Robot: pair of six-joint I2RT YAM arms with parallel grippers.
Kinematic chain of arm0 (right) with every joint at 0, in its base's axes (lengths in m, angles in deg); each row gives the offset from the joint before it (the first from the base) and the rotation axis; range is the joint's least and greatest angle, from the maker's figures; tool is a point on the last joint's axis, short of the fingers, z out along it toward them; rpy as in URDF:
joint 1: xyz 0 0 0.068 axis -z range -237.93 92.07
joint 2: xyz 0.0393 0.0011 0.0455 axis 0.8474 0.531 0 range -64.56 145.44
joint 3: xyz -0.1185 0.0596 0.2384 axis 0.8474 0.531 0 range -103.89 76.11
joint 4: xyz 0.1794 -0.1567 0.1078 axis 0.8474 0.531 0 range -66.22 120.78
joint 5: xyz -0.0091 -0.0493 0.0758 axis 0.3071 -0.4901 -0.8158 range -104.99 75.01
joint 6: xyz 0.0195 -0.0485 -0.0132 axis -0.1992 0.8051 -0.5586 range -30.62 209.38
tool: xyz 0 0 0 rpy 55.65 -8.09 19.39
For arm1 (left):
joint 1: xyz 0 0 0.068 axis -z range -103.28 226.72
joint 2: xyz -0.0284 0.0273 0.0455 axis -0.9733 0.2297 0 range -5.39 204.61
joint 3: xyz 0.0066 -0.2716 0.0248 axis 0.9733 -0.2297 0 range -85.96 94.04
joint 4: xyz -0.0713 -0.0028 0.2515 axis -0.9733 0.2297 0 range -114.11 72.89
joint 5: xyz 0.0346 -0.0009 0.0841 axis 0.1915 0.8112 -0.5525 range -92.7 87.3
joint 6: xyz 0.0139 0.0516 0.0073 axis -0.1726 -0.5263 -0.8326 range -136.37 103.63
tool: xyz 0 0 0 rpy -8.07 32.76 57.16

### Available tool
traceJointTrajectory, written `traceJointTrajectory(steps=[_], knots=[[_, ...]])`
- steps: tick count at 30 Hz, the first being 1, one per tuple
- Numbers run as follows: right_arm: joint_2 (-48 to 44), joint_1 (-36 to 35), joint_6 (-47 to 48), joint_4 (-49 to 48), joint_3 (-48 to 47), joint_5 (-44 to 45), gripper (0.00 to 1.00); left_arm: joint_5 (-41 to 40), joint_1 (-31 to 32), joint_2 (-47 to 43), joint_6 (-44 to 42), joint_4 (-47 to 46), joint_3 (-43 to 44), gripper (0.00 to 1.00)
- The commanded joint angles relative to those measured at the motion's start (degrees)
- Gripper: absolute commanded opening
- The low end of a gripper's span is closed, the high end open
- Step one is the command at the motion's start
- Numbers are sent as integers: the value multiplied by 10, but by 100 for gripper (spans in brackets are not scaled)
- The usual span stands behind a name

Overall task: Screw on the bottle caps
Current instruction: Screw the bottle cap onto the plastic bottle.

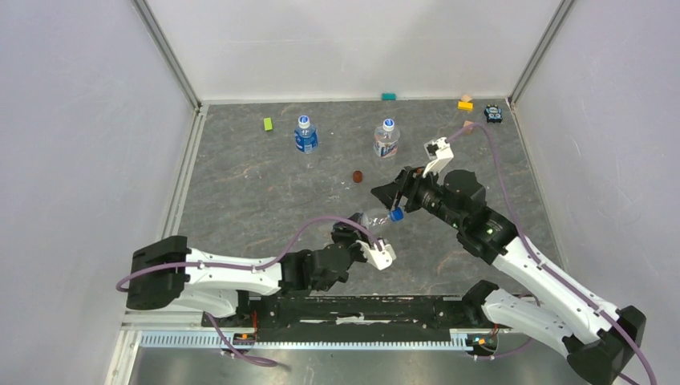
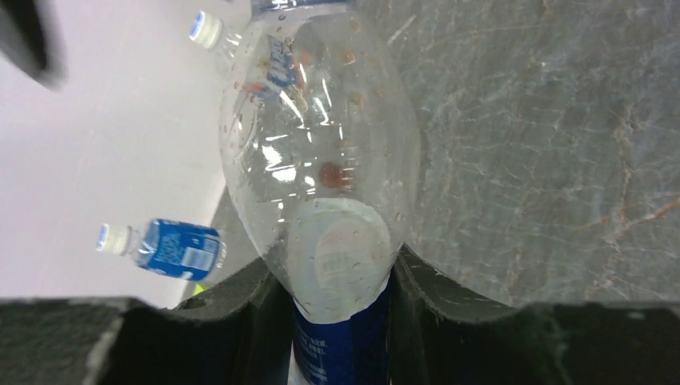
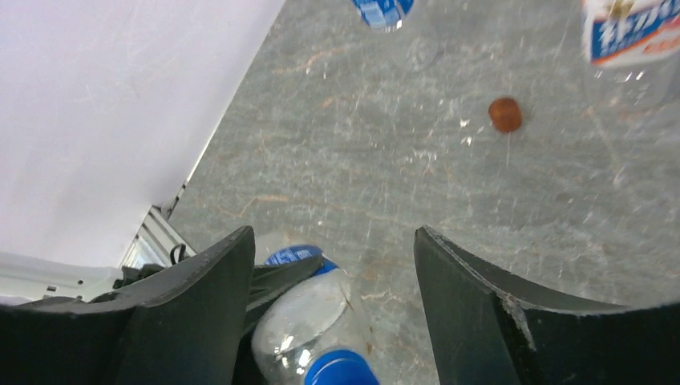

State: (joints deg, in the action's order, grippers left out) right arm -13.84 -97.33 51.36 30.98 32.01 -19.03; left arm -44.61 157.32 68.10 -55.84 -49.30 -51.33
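Reading the overhead view as a clock face, the grey table fills the dial, with the left arm reaching in from 7 o'clock and the right arm from 4 o'clock. The left claw is clamped on the labelled body of a clear tilted bottle just toward 5 o'clock from the centre, its neck pointing toward 2 o'clock. The right claw is spread wide at that neck, and its wrist view shows both fingers clear of the cap, gripping nothing. A second bottle stands upright at 11 o'clock and a third bottle at 1 o'clock. A dark toy and a yellow block lie in the 2 o'clock corner, a teal block at 12 and a green block toward 11. A red-brown disc lies near the centre. The solid blue cap sits on the tilted bottle's neck, between the right fingers. One whitish cap tops the second bottle and another whitish cap the third
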Motion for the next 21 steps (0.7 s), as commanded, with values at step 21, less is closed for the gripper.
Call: traceJointTrajectory(steps=[21], knots=[[-48, 15, 575, 183, -168, -233, 96, 513, -229, -211, 256, 206, -7, 36]])
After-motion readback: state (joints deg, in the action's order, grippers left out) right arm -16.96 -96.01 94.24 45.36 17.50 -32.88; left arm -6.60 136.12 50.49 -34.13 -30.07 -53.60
